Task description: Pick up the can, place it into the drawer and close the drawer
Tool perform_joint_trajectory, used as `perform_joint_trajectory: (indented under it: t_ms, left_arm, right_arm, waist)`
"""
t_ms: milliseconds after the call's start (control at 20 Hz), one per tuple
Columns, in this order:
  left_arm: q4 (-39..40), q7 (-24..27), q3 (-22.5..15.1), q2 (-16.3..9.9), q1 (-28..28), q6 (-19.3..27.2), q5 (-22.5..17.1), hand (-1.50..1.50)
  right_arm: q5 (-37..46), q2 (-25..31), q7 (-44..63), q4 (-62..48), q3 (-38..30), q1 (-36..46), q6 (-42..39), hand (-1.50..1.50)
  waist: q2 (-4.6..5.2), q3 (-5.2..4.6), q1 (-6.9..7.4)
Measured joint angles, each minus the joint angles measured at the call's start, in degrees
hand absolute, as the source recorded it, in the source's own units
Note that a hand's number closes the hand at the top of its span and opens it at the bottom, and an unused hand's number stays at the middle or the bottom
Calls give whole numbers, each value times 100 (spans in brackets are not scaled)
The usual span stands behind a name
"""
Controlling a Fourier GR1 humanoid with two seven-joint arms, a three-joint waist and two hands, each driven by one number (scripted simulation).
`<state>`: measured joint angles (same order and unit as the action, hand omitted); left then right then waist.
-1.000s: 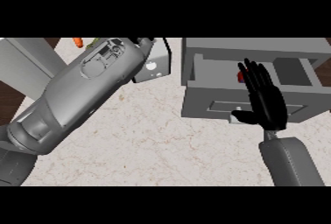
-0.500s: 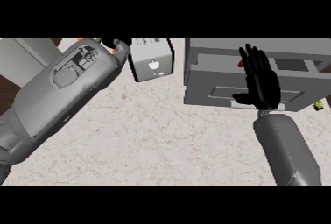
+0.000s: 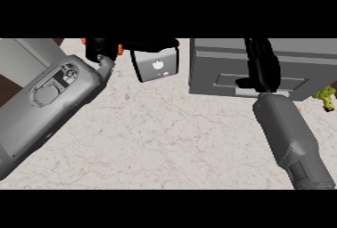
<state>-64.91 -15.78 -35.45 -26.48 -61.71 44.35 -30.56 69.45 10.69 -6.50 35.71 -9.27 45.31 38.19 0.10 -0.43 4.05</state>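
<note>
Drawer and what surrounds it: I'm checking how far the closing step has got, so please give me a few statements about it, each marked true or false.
1. The right hand lies against the drawer front with straight fingers. True.
2. The can stands on the counter between the two forearms. False: no can shows anywhere in the view.
3. A box with an apple mark stands left of the drawer. True.
4. A small green thing lies at the view's left edge. False: it is at the right edge, beside the drawer.
</note>
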Motion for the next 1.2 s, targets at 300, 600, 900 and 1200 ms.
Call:
perform_joint_trajectory:
  t_ms: [300,600,900,1200]
  left_arm:
    - [-519,93,19,-123,565,-15,92,-150]
    - [-818,110,15,-209,857,-24,219,-150]
    - [-1050,127,136,-382,1111,-154,251,-150]
    - [-1269,173,134,-400,1339,-153,340,-150]
  right_arm:
    - [31,-5,105,-895,-204,598,417,-150]
    - [127,89,234,-1478,-291,1076,594,-150]
    - [147,224,123,-1994,-378,1581,314,-150]
    - [-157,242,-408,-2164,-661,1738,147,-150]
  waist:
    - [37,38,-1]
    - [60,33,20]
    - [137,49,49]
    - [153,60,26]
